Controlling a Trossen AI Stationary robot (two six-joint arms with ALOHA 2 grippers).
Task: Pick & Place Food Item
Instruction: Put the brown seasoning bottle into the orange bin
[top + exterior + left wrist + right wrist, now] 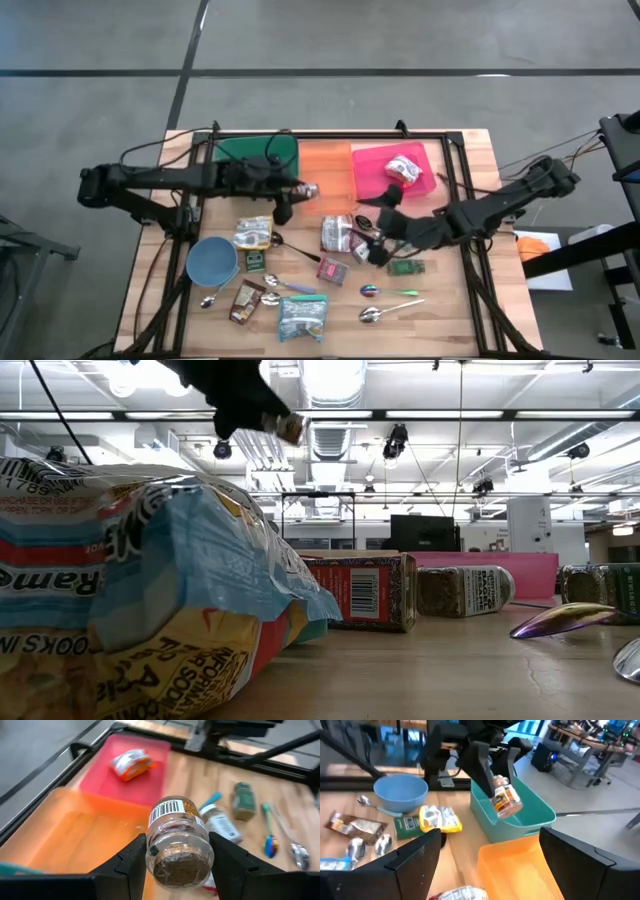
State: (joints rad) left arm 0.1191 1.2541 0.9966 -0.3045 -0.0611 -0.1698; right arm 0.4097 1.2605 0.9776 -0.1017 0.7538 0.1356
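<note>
Crinkled ramen packet [130, 590], glossy blue, red and yellow film, filled the near side of the low view. Behind it a red carton [362, 592] with a barcode stood on the table, a green-labelled spice jar [465, 590] lay on its side, and an iridescent spoon bowl [562, 618] sat alongside.

Landmark: orange tray [322, 170], the middle one of three smooth plastic trays at the table's far edge.

Left gripper [176, 857] was clamped on a clear glass spice jar [176, 842], cylindrical, barcode label, brown granules inside. Jar was held in the air above the orange tray, near its front edge. Right wrist view confirmed it: jar pinched between dark fingers, off the surface.

Right gripper [383, 240] hung over the table in front of the pink tray [372, 172], just right of the orange tray, fingers spread wide, nothing between them.

Green tray [250, 150] sat left of the orange one. Pink tray held a crumpled silver and orange wrapper [131, 761].

In front of the orange tray: blue bowl [212, 260], foil and film snack packets, small green box, several metal spoons, scattered loosely.

Table [470, 200] was pale wood butcher-block with a black metal frame. Room beyond was open-plan, with fluorescent ceiling strips and exposed ducting.
</note>
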